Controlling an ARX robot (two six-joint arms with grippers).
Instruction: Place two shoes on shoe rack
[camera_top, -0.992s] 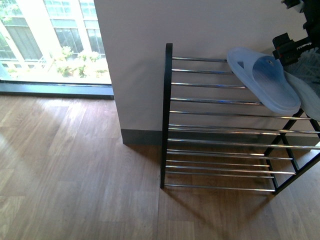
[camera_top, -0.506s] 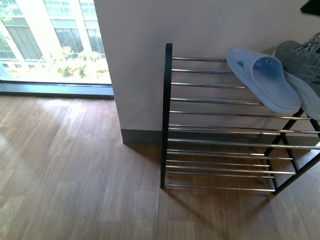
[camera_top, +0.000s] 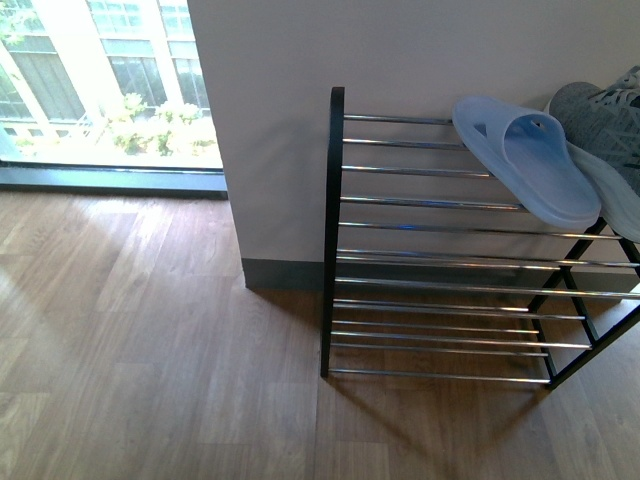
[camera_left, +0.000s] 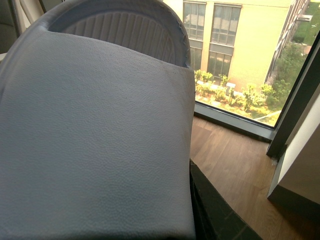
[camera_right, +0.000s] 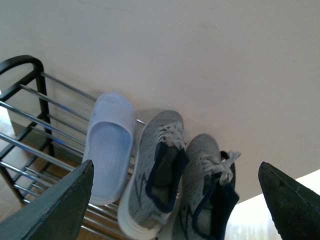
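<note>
A: Knit grey sneakers (camera_right: 175, 180) sit side by side on the shoe rack (camera_right: 30, 115), below my right gripper (camera_right: 172, 200), its jaws wide apart, holding nothing.

B: Light, soft uppers; I'd grip the navy collar. Left gripper: hidden behind a pale slipper (camera_left: 95, 130), can't tell.

Two sneakers (camera_right: 175, 175), two slides (camera_right: 107, 145) (one close-up) — one rack (camera_top: 440, 260).

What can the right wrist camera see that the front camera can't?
Only the right wrist view shows both grey sneakers whole, side by side on the rack, and the right gripper's open fingers. The front view shows the rack's lower tiers, the wooden floor and the window. Both show the blue slipper beside a sneaker on the top tier.
</note>
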